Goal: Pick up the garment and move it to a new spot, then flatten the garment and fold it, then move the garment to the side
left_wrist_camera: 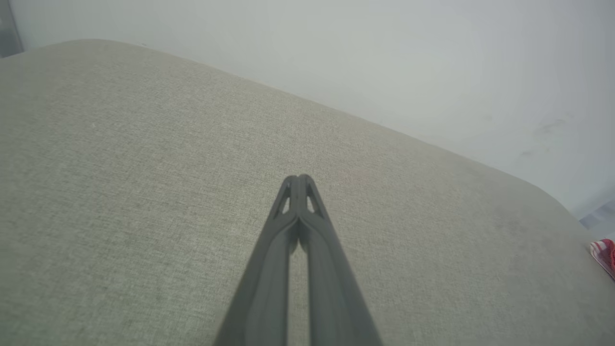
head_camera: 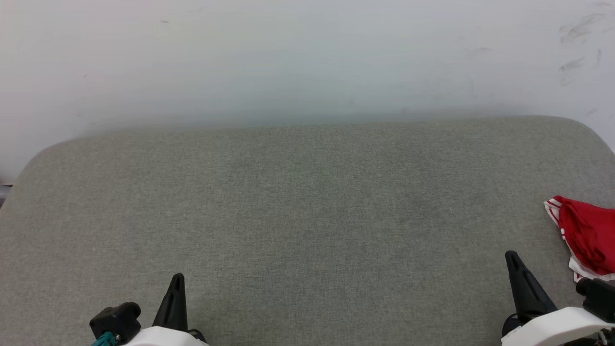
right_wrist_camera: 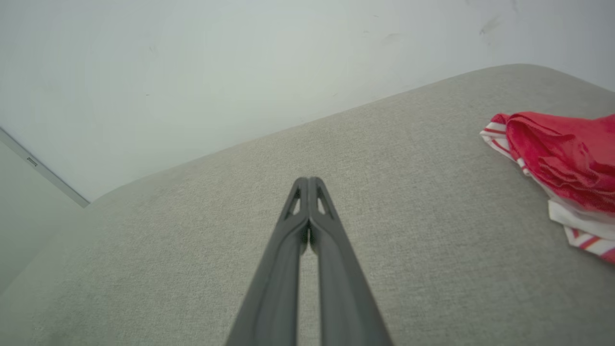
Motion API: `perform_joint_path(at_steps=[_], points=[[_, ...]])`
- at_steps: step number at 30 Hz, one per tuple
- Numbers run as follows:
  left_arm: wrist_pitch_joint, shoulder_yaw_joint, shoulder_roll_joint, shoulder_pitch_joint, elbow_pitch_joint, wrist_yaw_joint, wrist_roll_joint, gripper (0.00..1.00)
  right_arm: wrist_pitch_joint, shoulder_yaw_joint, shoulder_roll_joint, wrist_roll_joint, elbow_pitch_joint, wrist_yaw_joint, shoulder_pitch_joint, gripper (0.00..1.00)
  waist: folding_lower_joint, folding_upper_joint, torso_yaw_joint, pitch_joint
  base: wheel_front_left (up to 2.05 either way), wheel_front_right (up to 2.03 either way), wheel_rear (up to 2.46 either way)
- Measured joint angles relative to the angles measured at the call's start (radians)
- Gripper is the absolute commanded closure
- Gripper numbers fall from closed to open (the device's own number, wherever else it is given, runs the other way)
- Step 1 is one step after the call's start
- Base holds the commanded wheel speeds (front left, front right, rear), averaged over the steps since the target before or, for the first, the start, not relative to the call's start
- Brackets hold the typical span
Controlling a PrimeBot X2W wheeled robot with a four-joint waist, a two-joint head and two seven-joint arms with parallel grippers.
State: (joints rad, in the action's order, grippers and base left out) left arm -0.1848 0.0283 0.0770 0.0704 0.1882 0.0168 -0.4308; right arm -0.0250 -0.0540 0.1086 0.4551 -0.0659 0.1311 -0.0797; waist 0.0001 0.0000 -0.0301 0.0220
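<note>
Above cushion [head_camera: 307,192], left gripper [left_wrist_camera: 299,179], right gripper [right_wrist_camera: 308,181] closed

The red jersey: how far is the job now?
Done: unclear; the red jersey lies bunched at the right edge of the grey cushion, not flat. In hand: nothing; left gripper and right gripper are shut, empty. Left: seemingly picking up, flattening, folding, moving aside.

Head camera looks forward and down over a grey cushion [head_camera: 307,216] to the far white wall [head_camera: 307,57]. Wrist cameras sit low, sighting along the left gripper [left_wrist_camera: 299,178] and right gripper [right_wrist_camera: 308,179] toward that wall. All share the garment [head_camera: 588,235] at the right edge.
</note>
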Motion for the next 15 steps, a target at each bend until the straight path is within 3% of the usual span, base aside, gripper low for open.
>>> perform_joint_path(at_steps=[15], points=[[0.060, -0.028, -0.008, -0.036, 0.010, 0.021, -0.242, 1.00, 0.027, -0.012, -0.013, 0.237, -0.035, 0.000, 0.040, 1.00, 0.0000, 0.0000, 0.004, -0.003, 0.00, 0.00, 0.00]])
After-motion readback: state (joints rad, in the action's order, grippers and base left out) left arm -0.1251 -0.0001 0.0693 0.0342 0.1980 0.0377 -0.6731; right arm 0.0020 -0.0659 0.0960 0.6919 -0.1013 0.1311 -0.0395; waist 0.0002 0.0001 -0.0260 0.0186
